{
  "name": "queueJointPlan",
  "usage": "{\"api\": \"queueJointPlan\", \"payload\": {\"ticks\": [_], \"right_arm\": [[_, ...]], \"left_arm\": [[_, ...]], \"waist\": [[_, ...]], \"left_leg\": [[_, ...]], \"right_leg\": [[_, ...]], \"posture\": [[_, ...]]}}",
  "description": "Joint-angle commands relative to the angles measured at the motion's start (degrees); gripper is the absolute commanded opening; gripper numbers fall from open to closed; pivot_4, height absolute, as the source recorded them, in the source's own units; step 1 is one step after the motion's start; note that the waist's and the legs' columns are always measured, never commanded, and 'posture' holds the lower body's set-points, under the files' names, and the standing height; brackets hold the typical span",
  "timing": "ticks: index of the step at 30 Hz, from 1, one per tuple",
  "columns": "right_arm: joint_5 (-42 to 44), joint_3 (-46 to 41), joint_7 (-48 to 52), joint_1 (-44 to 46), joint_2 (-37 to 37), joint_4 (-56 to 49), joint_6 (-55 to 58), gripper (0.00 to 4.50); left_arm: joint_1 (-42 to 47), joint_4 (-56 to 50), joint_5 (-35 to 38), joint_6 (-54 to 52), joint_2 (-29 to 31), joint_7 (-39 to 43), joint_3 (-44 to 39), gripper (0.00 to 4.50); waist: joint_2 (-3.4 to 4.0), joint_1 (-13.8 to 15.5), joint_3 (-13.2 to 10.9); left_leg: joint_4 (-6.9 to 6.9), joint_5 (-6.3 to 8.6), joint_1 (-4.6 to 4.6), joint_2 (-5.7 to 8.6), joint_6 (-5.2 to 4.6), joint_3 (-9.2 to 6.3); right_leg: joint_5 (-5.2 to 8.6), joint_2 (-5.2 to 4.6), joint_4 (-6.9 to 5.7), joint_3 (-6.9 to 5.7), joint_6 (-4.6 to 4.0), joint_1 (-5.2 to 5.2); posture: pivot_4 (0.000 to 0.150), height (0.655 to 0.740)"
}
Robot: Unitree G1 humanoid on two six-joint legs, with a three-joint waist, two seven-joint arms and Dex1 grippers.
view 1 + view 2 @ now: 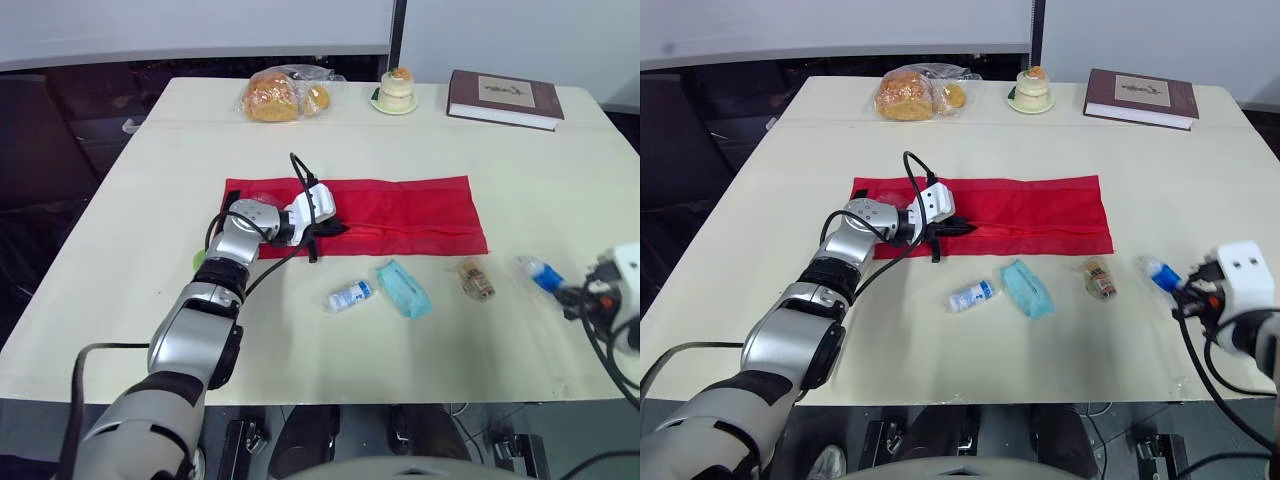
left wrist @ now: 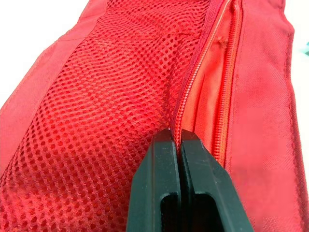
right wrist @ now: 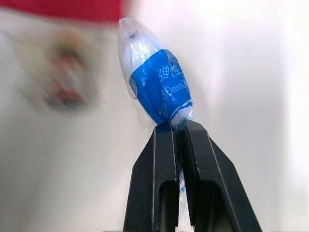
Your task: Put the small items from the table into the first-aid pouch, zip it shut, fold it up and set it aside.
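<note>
The pale table (image 1: 120, 300) carried everything, with the red first-aid pouch (image 1: 420, 215) spread flat and unfolded across its middle, long side facing the robot. The left gripper (image 2: 179, 140) sat at the pouch's left part, its 2 fingers pressed together on the mesh edge right beside the zip (image 2: 193, 82); the zip looked parted there, so the pinch was probably meant to lift that lip and keep a mouth open for loading. Along the far edge, well apart from the work, lay a dark red book (image 1: 505, 98), a bag of bread (image 1: 280, 95) and a small cake on a plate (image 1: 396, 90), none of them part of the job. Between the pouch and the near edge, 3 items waited in a row: a teal packet (image 1: 404, 289), a small white bottle (image 1: 350, 296) on its side and a little brownish packet (image 1: 476, 279). Off to the right, the right gripper (image 3: 177, 126) was clamped on the tail of a blue-and-white wrapped roll (image 3: 157, 82), gripped by its wrapper end so the bulk hung free, probably to go in first
</note>
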State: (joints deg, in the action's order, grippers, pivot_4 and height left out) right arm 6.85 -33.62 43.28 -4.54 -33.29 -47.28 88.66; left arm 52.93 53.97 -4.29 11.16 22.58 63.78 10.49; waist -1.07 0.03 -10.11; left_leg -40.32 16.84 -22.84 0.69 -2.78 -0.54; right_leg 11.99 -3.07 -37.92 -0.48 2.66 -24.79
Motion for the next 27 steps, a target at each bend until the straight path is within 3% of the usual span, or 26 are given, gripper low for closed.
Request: {"api": "queueJointPlan", "payload": {"ticks": [1, 4, 5, 9, 14, 21, 24, 25, 27], "right_arm": [[1.62, -1.36, -2.06, -0.97, 2.33, -2.34, -1.22, 0.35], [2.80, -1.51, -2.28, -3.22, 2.22, -1.38, -5.90, 1.40], [3.25, -1.82, -1.68, -4.55, 1.56, -0.99, -8.29, 1.95], [5.06, -3.46, 4.63, -13.12, -1.86, 1.90, -26.50, 3.48], [5.55, -1.52, 6.79, -19.70, -3.85, 8.10, -39.47, 3.48], [6.35, 3.72, 4.85, -16.99, -4.06, 15.62, -47.83, 3.48], [6.96, 4.68, 4.76, -16.81, -5.01, 16.70, -47.86, 2.80], [6.98, 4.75, 4.74, -17.16, -5.42, 16.72, -47.84, 2.15], [7.56, 4.26, 4.51, -17.59, -5.84, 16.46, -47.36, 1.69]], "left_arm": [[0.28, -0.68, 0.31, 0.60, -0.18, 0.17, -0.17, 0.00], [0.60, -0.74, 0.28, 0.40, -0.44, 0.23, -0.06, 0.00], [0.69, -0.80, 0.29, 0.33, -0.48, 0.29, -0.05, 0.00], [0.87, -0.58, 0.19, 0.46, -0.39, 0.54, -0.01, 0.00], [1.16, -0.27, 0.12, 0.55, -0.77, 0.44, 0.16, 0.00], [1.88, 0.12, 0.16, 0.68, -1.31, 0.61, 0.21, 0.00], [2.62, 0.49, 0.24, 0.62, -1.30, 0.72, 0.08, 0.00], [2.74, 0.55, 0.27, 0.68, -1.26, 0.77, 0.06, 0.00], [2.82, 0.45, 0.38, 0.65, -1.23, 0.90, 0.01, 0.00]], "waist": [[0.01, -0.12, 0.00], [0.02, -0.07, 0.01], [0.01, -0.03, 0.01], [0.02, 0.29, 0.01], [0.01, 0.31, 0.01], [0.01, 0.61, 0.00], [0.01, 0.74, 0.00], [0.01, 0.75, 0.00], [0.01, 0.76, 0.00]], "left_leg": [[0.00, 0.00, 0.01, 0.00, 0.00, 0.02], [0.00, 0.00, 0.00, 0.01, 0.00, 0.01], [0.00, 0.00, 0.00, 0.02, 0.00, 0.01], [0.00, 0.01, -0.02, 0.04, -0.01, 0.00], [0.00, 0.01, 0.05, 0.02, -0.01, 0.02], [0.00, 0.00, 0.06, 0.02, -0.01, 0.05], [0.00, 0.00, 0.05, 0.02, -0.01, 0.05], [0.00, 0.00, 0.05, 0.02, -0.01, 0.04], [-0.01, 0.00, 0.05, 0.02, -0.01, 0.03]], "right_leg": [[0.00, 0.00, 0.00, 0.01, 0.00, 0.00], [0.00, 0.00, 0.01, 0.00, 0.01, 0.00], [0.00, 0.00, 0.02, 0.00, 0.01, 0.01], [0.01, 0.01, 0.07, -0.01, 0.02, 0.03], [0.02, 0.03, 0.08, 0.01, 0.03, 0.08], [0.02, 0.04, 0.08, 0.03, 0.03, 0.08], [0.02, 0.04, 0.09, 0.03, 0.03, 0.07], [0.02, 0.04, 0.08, 0.03, 0.02, 0.08], [0.02, 0.04, 0.08, 0.02, 0.02, 0.08]], "posture": [[0.150, 0.7289], [0.150, 0.7289], [0.150, 0.7289], [0.150, 0.7289], [0.150, 0.7289], [0.150, 0.7289], [0.150, 0.7289], [0.150, 0.7289], [0.150, 0.7289]]}}
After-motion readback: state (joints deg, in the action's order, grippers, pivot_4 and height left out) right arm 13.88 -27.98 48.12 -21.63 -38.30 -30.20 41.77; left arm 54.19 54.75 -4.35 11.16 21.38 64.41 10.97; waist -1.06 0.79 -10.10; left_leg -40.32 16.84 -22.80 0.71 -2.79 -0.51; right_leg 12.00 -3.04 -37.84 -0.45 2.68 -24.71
